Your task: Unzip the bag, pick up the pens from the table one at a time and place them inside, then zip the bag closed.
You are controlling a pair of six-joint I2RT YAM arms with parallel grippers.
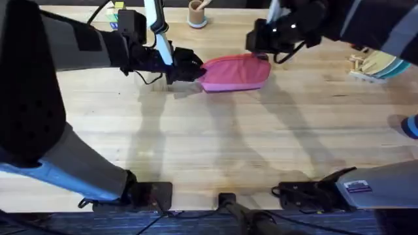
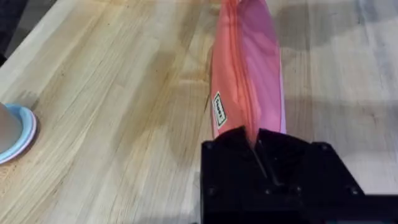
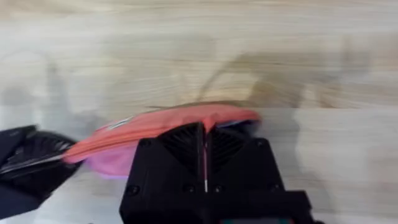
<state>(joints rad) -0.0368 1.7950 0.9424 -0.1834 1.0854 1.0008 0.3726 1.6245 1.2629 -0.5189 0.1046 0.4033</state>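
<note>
Overhead view: the bag lies on the desk toward its far side, near the middle, long axis running left to right.
Left gripper: at the bag's left end, touching it; arm reaches in from the left.
Right gripper: at the bag's right end, over its top far corner; arm comes in from the upper right.
Bag between grippers: held from both ends, body resting on the desk.
Left wrist view: the bag stretches away from the left gripper; black fingers pressed together on the near end of the pink fabric, right by the zipper seam. A small white label sits on the bag's side just beyond the fingers.
Right wrist view: the right gripper has its fingers closed together on the bag's upper edge, a thin strip of pink showing in the slit between them. The left gripper shows at the bag's other end.
Zipper state: cannot tell whether open or closed; the pull is not made out.
Hidden: both bag ends covered by the grippers.
Other items: small brown cup on a blue saucer at the far edge; white slatted rack at the far right.
Cut off: rack and blue saucer both partly out of view.
</note>
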